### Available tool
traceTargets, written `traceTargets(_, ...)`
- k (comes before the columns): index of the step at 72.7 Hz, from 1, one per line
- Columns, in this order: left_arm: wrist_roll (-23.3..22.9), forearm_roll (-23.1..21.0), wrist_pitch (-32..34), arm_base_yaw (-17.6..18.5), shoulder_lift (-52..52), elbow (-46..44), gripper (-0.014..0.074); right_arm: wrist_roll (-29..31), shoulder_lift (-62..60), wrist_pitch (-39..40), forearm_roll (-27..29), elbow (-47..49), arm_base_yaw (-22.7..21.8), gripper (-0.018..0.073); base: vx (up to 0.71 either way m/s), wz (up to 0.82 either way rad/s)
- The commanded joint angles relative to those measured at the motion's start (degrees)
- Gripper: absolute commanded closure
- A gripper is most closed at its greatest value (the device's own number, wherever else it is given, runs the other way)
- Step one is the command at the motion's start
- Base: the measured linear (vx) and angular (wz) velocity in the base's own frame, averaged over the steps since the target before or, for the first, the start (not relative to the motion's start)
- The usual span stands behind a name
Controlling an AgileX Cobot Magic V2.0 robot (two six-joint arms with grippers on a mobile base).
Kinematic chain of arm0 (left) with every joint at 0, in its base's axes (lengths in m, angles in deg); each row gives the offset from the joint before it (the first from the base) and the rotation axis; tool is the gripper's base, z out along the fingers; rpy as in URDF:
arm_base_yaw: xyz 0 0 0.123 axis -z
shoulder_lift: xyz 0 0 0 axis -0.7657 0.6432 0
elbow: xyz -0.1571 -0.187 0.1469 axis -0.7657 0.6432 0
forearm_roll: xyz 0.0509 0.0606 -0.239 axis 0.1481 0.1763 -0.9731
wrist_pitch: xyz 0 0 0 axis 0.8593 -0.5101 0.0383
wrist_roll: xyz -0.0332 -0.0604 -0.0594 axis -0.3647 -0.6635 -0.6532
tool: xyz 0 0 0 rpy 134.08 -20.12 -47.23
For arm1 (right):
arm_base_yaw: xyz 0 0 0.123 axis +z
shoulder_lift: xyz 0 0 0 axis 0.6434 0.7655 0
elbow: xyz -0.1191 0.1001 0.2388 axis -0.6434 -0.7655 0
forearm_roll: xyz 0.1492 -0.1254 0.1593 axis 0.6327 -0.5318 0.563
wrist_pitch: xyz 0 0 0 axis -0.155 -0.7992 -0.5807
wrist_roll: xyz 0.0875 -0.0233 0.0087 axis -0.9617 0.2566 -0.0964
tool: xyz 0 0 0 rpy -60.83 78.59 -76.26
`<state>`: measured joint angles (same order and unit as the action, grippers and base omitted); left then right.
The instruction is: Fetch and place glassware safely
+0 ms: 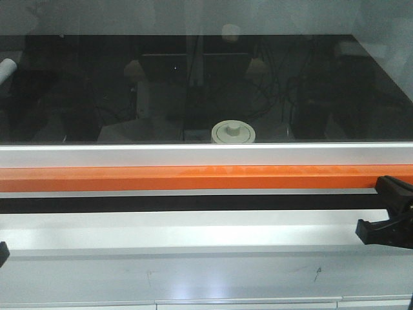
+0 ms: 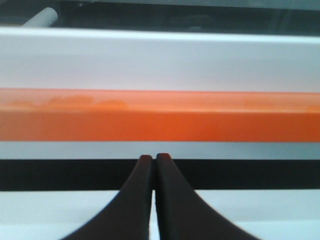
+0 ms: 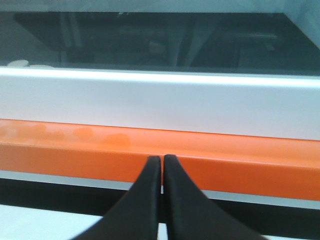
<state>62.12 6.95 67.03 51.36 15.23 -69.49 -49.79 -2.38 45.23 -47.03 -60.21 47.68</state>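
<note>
The glassware (image 1: 233, 132) shows in the front view as a round cream-white lid with a central knob, just behind the white lower rail (image 1: 193, 155) of a dark glass-fronted enclosure. Its glass body is hidden by the rail. My right gripper (image 1: 365, 229) is low at the right edge, well short of the jar; in its wrist view the right gripper (image 3: 163, 158) is shut and empty, facing the orange strip (image 3: 225, 160). My left gripper (image 2: 154, 158) is likewise shut on nothing, and only a dark sliver of it (image 1: 2, 252) shows at the front view's left edge.
An orange strip (image 1: 193, 177) and a black band (image 1: 193, 203) run across the front below the white rail. A white countertop ledge (image 1: 193, 271) lies beneath. A white cylinder (image 1: 6, 68) lies at the enclosure's far left, also seen as the white cylinder (image 2: 44, 18).
</note>
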Motion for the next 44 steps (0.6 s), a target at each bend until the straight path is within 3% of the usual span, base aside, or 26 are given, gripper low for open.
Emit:
traceTargets(1,0.0,-0.4,6.8,0.1,0.9,0.3,0.0603,0.1,2.1,8.1,0.2,0.3,0.1,0.0563,0.0,0.0)
traceTargets(11,-0.3,-0.4,13.1,0.1,0.8,3.0,0.0603,0.0,3.0,17.0,0.7,-5.4,0.1,0.0563,0.0,0.0)
traceTargets(21,-0.3,-0.4,13.1,0.1,1.7,3.2,0.0603,-0.9,3.3,24.5,2.4,-9.0,0.1,0.0563,0.0,0.0)
traceTargets(44,-0.3,-0.3,18.3,0.1,7.4,3.2,0.0603,0.2,9.6,28.7,2.4,-9.1,0.1,0.0563,0.0,0.0)
